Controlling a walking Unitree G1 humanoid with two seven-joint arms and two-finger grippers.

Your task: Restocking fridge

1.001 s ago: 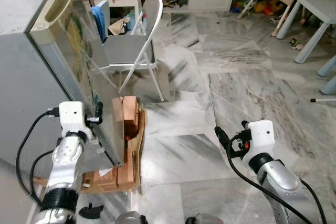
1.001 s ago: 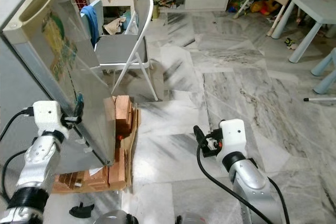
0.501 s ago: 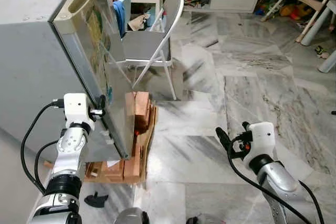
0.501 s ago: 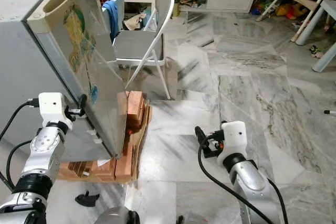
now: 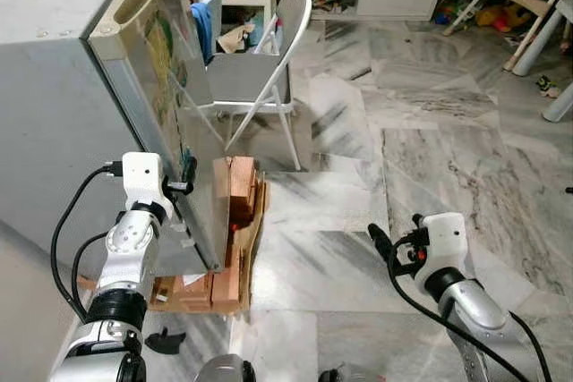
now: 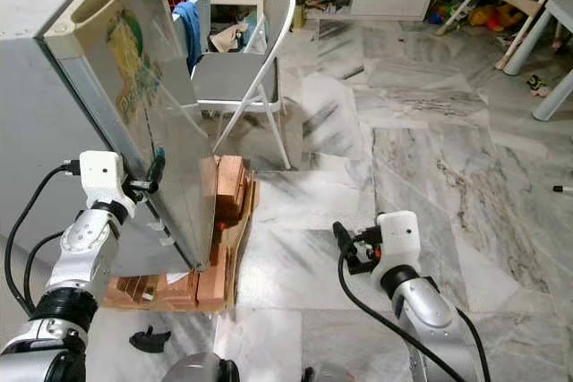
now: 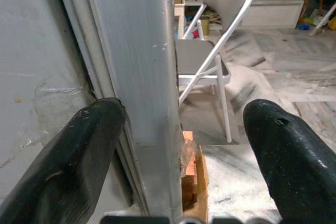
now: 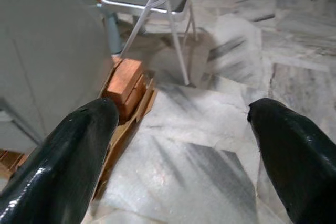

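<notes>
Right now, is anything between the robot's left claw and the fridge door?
No. The left gripper is open with the fridge door's edge already between its fingers. Nothing sits between them. The right gripper hangs open over the floor.

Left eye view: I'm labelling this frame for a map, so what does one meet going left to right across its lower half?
Fridge → left gripper at the fridge door's edge → stacked bricks on cardboard → bare marble floor → right gripper.
</notes>
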